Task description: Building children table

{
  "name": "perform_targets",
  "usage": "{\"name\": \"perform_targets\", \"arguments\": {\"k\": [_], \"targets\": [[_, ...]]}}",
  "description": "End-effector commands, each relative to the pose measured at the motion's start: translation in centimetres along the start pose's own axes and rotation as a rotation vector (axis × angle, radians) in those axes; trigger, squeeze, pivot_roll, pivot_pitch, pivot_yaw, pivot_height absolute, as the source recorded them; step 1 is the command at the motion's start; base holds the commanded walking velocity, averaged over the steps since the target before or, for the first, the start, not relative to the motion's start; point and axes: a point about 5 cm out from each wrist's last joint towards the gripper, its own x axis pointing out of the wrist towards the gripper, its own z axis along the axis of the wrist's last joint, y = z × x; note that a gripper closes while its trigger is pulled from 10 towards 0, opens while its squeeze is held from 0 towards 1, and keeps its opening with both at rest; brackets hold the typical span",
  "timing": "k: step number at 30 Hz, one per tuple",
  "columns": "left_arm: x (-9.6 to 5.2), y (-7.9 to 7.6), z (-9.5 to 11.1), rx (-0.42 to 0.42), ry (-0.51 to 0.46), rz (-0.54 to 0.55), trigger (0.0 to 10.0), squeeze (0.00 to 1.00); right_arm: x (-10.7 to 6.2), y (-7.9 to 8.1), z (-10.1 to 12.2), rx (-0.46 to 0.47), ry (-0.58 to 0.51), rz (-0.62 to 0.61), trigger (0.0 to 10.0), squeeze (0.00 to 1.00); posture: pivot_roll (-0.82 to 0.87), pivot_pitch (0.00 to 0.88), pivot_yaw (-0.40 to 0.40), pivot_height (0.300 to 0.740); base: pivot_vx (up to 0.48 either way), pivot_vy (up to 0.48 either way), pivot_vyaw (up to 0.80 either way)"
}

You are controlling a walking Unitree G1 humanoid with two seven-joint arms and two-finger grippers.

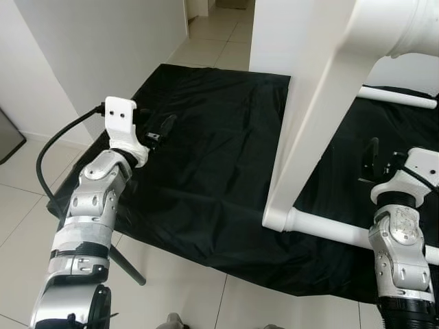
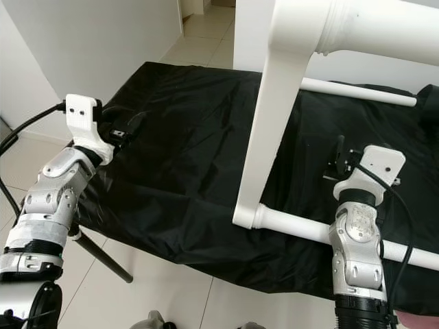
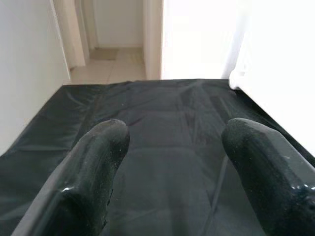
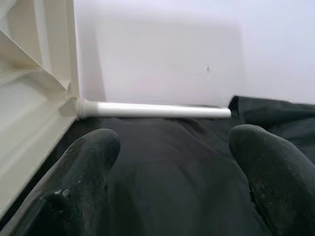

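A white plastic children's table (image 1: pixel 312 130) stands tipped on its side on a black sheet (image 1: pixel 206 171) over a raised work table. One leg tube (image 1: pixel 343 232) lies along the sheet near me, a second leg (image 1: pixel 396 97) sticks out farther back. My left gripper (image 1: pixel 159 130) hovers open over the sheet's left part, well apart from the table. To the right of the table panel, just above the near leg, my right gripper (image 1: pixel 374 159) is open with nothing in it. In the right wrist view the far leg (image 4: pixel 155 110) runs across beyond the fingers (image 4: pixel 83 172).
Pale floor tiles (image 1: pixel 27 185) surround the sheet. A white wall (image 1: pixel 96 48) rises at the left, with a doorway and corridor (image 1: pixel 212 27) behind. A black cable (image 1: pixel 58 144) loops beside my left arm. A dark rod (image 1: pixel 127 266) slants under the sheet's near-left corner.
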Motion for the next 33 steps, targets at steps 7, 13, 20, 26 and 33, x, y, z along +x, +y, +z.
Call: {"name": "perform_targets", "arguments": {"k": [7, 13, 20, 26, 33], "targets": [[-3.7, 0.1, -2.6, 0.015, 0.013, 0.187, 10.0, 0.00, -2.9, 0.6, -2.0, 0.001, 0.078, 0.012, 10.0, 0.00, -0.07, 0.039, 0.024, 0.740, 0.000, 0.000, 0.00], [-5.9, -0.9, -4.1, -0.025, 0.028, 0.204, 10.0, 0.00, -4.9, 2.1, -3.1, -0.005, 0.134, 0.078, 10.0, 0.00, -0.05, 0.047, 0.006, 0.740, 0.000, 0.000, 0.00], [-7.0, -2.5, -4.6, -0.018, 0.043, 0.088, 10.0, 0.00, -6.1, 3.7, -3.5, 0.026, 0.168, 0.166, 10.0, 0.00, -0.04, 0.051, -0.014, 0.740, 0.000, 0.000, 0.00], [-8.2, -5.5, -5.7, 0.010, 0.100, -0.118, 10.0, 0.00, -7.7, 5.1, -4.4, 0.092, 0.249, 0.278, 10.0, 0.00, -0.02, 0.051, -0.030, 0.740, 0.000, 0.000, 0.00], [-8.5, -8.2, -6.3, 0.011, 0.146, -0.284, 10.0, 0.00, -8.6, 6.2, -4.8, 0.122, 0.306, 0.365, 10.0, 0.00, -0.02, 0.053, -0.040, 0.740, 0.000, 0.000, 0.00]]}}
